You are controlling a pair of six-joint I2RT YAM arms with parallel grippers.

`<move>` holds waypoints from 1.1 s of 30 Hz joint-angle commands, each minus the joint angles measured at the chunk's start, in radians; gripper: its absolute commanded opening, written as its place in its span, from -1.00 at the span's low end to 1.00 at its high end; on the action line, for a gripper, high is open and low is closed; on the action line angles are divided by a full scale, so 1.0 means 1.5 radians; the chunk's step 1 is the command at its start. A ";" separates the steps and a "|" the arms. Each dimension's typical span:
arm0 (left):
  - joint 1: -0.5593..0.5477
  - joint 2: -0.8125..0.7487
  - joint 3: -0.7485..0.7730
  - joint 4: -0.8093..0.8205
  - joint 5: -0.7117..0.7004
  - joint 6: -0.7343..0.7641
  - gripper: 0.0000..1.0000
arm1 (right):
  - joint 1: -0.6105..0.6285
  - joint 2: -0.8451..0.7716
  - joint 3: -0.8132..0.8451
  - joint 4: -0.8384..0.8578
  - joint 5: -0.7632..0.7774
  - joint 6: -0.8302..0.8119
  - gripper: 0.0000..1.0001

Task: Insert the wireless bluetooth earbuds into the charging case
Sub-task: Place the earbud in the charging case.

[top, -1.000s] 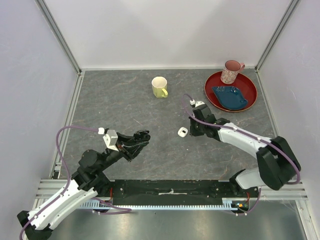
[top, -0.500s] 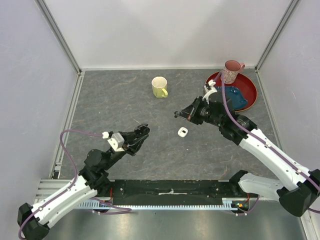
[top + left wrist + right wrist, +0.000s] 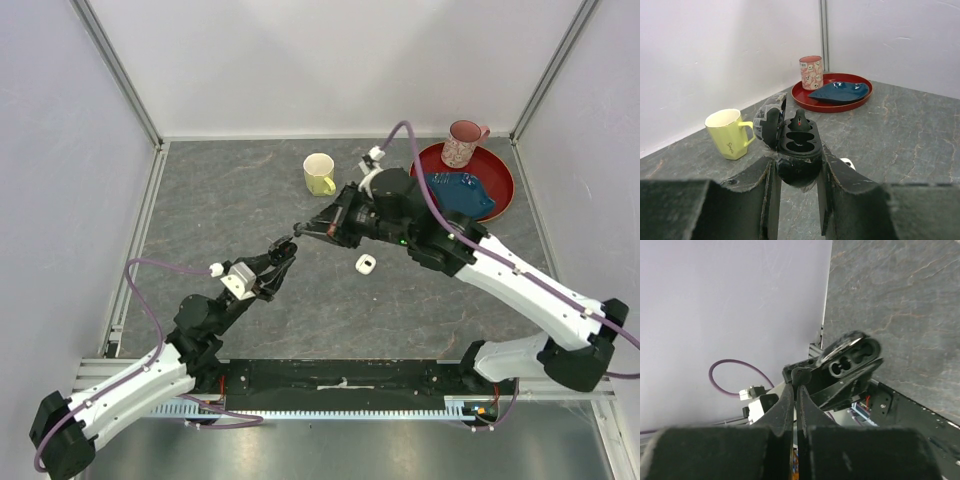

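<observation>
Earbud, a black one [image 3: 799,374], sits pinched between my right gripper's [image 3: 296,232] closed fingertips, just beside the open black charging case [image 3: 796,142]; my left gripper [image 3: 283,247] is clamped on that case, holding it above the table [image 3: 230,200]; a small white object [image 3: 366,263] lies on the surface nearby.

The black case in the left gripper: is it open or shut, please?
Open: the case has its lid swung back, both wells showing.

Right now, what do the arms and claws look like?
The left arm and right arm have white links and black joints, each trailing a purple cable. The left claw and right claw are black.
</observation>
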 commanded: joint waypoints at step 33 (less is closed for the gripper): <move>-0.001 0.098 0.012 0.161 -0.054 0.049 -0.95 | 0.145 0.178 0.191 -0.206 0.233 0.208 -1.00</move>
